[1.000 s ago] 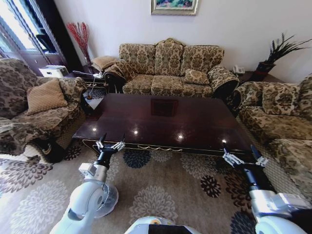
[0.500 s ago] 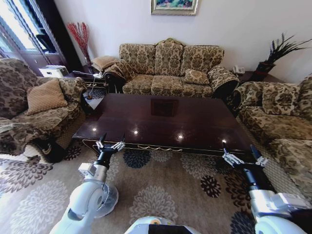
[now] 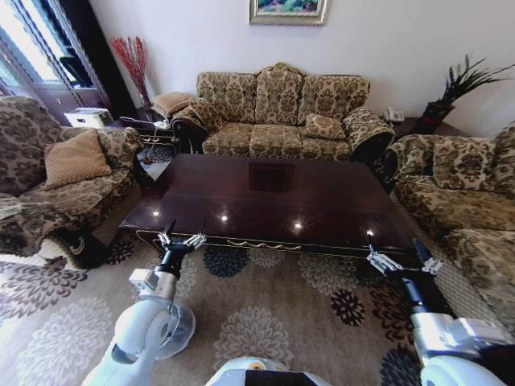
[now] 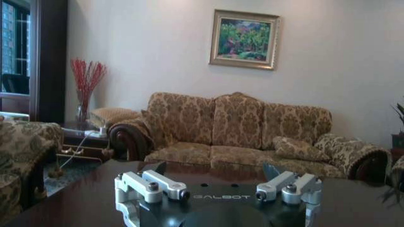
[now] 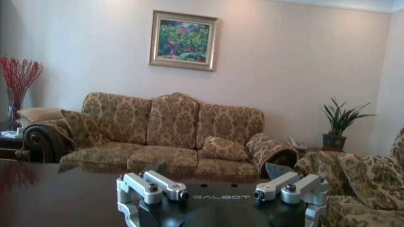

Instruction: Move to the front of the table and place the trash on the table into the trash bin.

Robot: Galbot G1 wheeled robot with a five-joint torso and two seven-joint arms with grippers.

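Head view: I see the table (image 3: 273, 197), a low rectangle of glossy dark wood with gold trim, just ahead of both claws. Left gripper (image 3: 182, 233) hangs at its near left edge, fingers spread apart; right gripper (image 3: 394, 251) near its right corner, likewise spread.

Left wrist view: left gripper (image 4: 216, 177), metal fingers parted, over the polished top (image 4: 82, 198); patterned sofa (image 4: 240, 127) beyond.

Right wrist view: right gripper (image 5: 218, 177), parted, table (image 5: 57, 194) beneath.

No change is seen against the earlier pictures: nothing is moved at the table (image 3: 273, 197), and the camera view is not shifted.
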